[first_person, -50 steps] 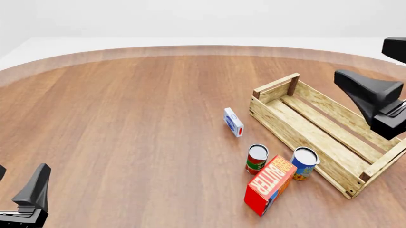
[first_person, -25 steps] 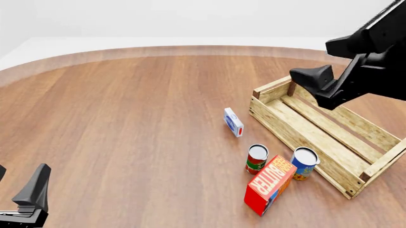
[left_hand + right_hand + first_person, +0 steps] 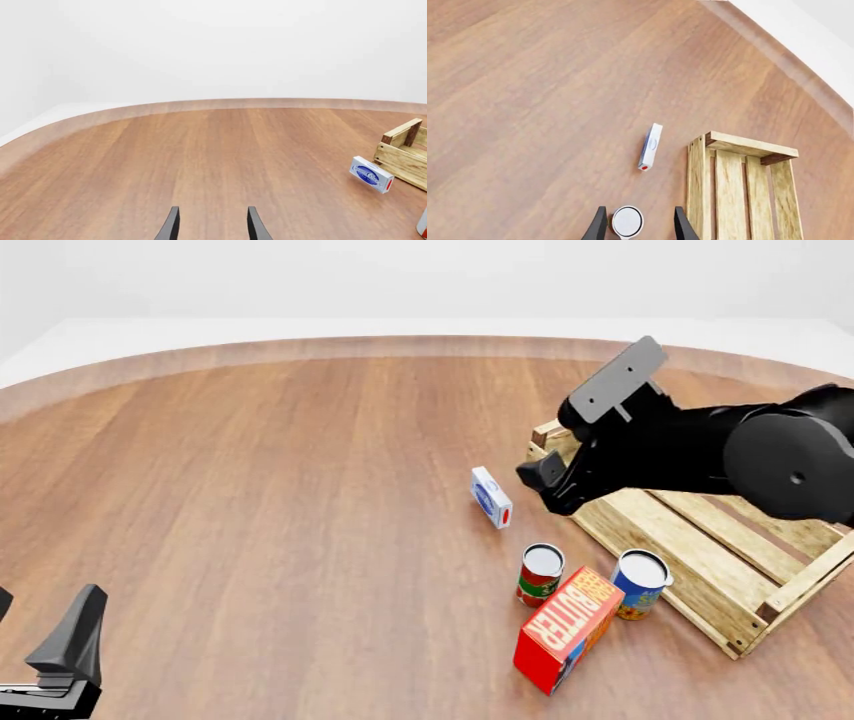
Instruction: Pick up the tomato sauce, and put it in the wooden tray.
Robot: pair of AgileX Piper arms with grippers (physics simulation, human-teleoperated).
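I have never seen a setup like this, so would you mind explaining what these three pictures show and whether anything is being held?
These are simulator renders of two robot arms at a round wooden table. The front view looks down from behind the arms. The other two come from cameras behind each gripper.

The right gripper is open and hovers above the tomato sauce, whose top shows between its fingers in the right wrist view. The left gripper is open too and waits at the near left.

On the table are the wooden tray, a blue can, a red butter box and a small blue-and-white box. Nothing is held.
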